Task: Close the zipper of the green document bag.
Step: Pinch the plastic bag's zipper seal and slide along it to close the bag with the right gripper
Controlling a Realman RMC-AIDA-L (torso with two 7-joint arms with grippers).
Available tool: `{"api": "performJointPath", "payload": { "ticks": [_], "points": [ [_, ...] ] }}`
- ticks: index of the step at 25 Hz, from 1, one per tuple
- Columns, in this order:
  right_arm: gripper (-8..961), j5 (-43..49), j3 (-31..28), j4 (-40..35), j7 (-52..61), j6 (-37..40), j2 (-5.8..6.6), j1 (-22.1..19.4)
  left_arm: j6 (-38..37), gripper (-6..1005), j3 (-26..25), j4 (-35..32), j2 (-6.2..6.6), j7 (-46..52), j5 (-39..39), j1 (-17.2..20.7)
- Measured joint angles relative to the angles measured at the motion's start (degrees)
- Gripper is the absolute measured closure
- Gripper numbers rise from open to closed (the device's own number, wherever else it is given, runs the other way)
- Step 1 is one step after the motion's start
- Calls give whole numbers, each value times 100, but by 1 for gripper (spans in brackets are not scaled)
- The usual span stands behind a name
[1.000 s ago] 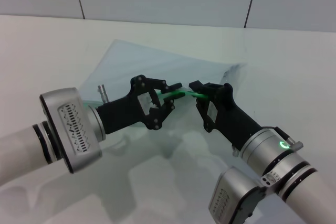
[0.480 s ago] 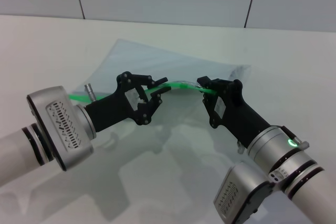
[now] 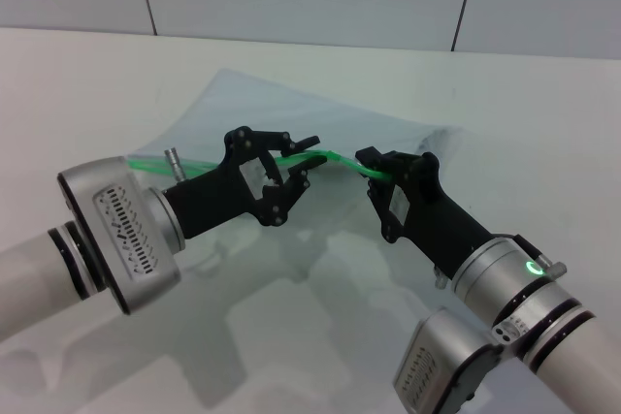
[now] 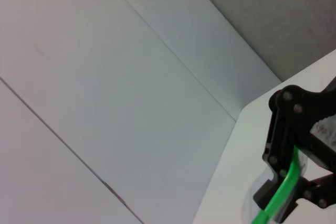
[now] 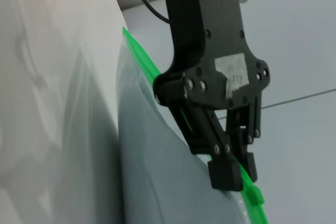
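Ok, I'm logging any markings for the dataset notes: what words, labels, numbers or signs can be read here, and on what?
No text can be read.
A white sticker on the left hand, seen from the right wrist, has faint marks too blurred to read.
A white sticker on the right hand, seen from the left wrist, has print too small to read.
The green document bag and its zipper show no print.

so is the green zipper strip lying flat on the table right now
No, in the head view the zipper arches up off the table, pinched between the left tool and the right tool.
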State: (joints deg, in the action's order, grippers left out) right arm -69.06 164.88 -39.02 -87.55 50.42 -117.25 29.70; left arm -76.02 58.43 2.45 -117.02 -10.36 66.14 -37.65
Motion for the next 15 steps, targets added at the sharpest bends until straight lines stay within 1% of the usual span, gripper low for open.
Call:
{"api": "performJointPath", "payload": {
  "ticks": [2,6,12,15],
  "points": [
    [809,32,0,2,1,-2,0,0,-4,871,0,0,-1,-53,0,-12],
    [806,60,0,1,-10,-46,0,1,-4,756,27,-2,-4,-73,8,-35],
    [801,87,0,8,-26,-168,0,27,-9,716,45,25,-5,-77,86,-87],
    [799,177,-1,13,-25,-202,0,27,-14,718,46,29,-6,-79,210,-112]
  ]
}}
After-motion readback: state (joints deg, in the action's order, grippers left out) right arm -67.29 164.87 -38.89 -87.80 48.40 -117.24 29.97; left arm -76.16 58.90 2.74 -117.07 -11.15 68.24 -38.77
